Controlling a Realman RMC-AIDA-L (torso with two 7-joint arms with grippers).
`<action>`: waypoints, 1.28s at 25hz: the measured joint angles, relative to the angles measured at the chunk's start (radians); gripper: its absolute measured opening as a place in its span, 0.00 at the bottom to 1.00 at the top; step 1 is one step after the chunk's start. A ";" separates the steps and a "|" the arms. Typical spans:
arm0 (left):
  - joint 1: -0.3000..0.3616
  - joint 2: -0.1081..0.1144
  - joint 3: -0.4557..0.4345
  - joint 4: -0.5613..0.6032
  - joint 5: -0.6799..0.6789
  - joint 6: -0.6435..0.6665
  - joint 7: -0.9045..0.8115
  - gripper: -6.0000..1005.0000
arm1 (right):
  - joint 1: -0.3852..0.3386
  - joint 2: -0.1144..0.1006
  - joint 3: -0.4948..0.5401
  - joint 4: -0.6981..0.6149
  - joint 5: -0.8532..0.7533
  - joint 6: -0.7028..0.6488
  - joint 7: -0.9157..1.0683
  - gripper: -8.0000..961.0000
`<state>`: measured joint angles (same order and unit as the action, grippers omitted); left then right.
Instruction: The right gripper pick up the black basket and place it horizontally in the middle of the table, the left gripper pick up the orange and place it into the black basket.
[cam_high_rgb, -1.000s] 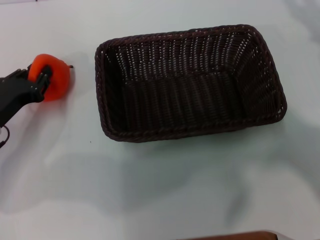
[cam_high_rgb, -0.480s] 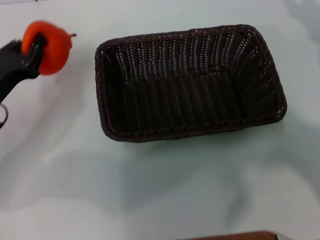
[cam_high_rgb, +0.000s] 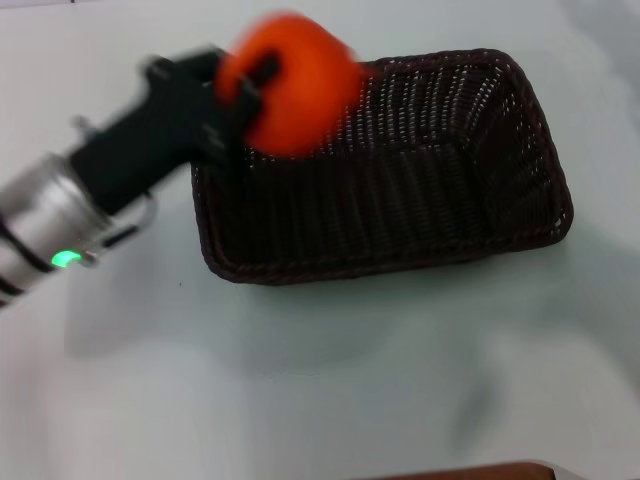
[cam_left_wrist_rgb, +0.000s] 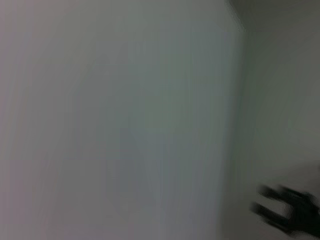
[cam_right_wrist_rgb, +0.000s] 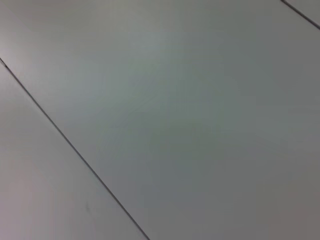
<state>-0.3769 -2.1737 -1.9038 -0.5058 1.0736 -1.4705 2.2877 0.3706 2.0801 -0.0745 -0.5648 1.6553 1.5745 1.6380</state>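
a: only the head view shows the table (cam_high_rgb: 330, 390) and black basket (cam_high_rgb: 420, 190), long axis left-right, mouth up.

b: and the left gripper (cam_high_rgb: 250, 95)?

a: clamped on the orange (cam_high_rgb: 295, 85), above the basket's left end. blurred; stem indiscernible. right wrist view shows only blank surfaces. right gripper seen in the left wrist view.

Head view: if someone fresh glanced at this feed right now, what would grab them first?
The orange, bright against everything else, gripped by the left gripper and held above the far-left corner of the black basket. The basket itself fills the middle of the table, lying lengthwise and with nothing visible inside. The right gripper shows only in the left wrist view.
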 joint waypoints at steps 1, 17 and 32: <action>-0.018 -0.001 0.029 0.022 -0.006 0.003 0.025 0.16 | 0.001 0.000 0.000 0.002 0.000 0.000 -0.001 0.62; 0.002 -0.002 0.092 0.253 -0.315 0.011 0.359 0.64 | 0.005 0.006 0.023 0.134 0.040 0.004 -0.289 0.64; 0.190 -0.002 -0.226 0.394 -0.640 -0.133 0.397 0.91 | 0.012 0.007 0.080 0.483 0.145 -0.025 -0.994 0.67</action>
<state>-0.1869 -2.1752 -2.1298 -0.1114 0.4341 -1.6031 2.6844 0.3823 2.0874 0.0050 -0.0822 1.8006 1.5492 0.6435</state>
